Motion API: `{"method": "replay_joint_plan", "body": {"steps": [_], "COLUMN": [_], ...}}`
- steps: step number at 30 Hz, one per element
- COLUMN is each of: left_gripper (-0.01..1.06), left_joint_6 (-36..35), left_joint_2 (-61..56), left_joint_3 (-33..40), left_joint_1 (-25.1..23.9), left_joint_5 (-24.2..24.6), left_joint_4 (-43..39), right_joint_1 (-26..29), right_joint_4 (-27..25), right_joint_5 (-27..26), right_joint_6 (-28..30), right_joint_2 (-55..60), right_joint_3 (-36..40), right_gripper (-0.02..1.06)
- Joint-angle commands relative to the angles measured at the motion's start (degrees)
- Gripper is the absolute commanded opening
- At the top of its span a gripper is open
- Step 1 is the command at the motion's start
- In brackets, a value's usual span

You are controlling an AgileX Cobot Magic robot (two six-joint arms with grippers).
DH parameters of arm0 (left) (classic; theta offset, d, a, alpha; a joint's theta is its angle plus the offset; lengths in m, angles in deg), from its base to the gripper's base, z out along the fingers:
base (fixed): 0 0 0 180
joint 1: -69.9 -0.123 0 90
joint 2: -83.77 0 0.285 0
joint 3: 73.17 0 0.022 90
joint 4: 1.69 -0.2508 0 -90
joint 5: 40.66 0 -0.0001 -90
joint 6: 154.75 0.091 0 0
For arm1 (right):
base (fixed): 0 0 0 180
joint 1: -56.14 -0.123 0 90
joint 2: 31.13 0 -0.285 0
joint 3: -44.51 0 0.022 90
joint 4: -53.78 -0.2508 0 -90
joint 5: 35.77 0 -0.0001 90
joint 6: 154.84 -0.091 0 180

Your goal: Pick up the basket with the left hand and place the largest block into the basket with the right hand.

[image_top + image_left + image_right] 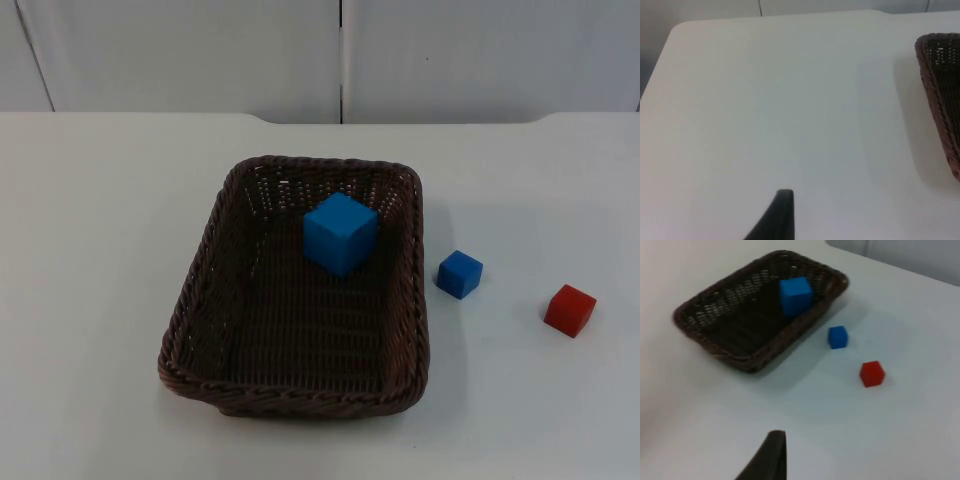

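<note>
The left gripper (781, 212) hovers over bare table (90, 250), the basket (300, 395) off to its side; the right gripper (771, 452) hangs back from the basket. Whether either is open cannot be told. The large blue block (340, 232) sits inside the basket; beyond it lie the small blue block (459, 274) and the red block (570, 310).

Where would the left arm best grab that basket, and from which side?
Probably the basket's left rim, coming from above on the left: the woven wall there is thin, bare and upright enough to pinch, nearest the left arm, and away from the big blue block inside.
</note>
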Motion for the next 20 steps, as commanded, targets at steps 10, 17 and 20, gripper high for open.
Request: {"method": "replay_joint_plan", "body": {"steps": [10,17,20], "left_gripper": [1.05,1.05,1.05], "left_joint_6": [-0.09,-0.09,-0.09], "left_joint_2": [-0.23,-0.23,-0.23], "left_joint_3": [0.26,0.26,0.26], "left_joint_1": [-0.18,-0.18,-0.18], "left_joint_5": [-0.11,-0.11,-0.11], "left_joint_4": [-0.2,-0.2,-0.2], "right_joint_1": [16.66,26.59,30.0], "right_joint_4": [-0.11,-0.11,-0.11], "right_joint_5": [-0.14,-0.14,-0.14], "right_joint_6": [-0.19,-0.19,-0.19], "right_joint_2": [-0.21,-0.21,-0.21], "right_joint_3": [0.52,0.52,0.52], "right_gripper": [1.05,1.05,1.05]}}
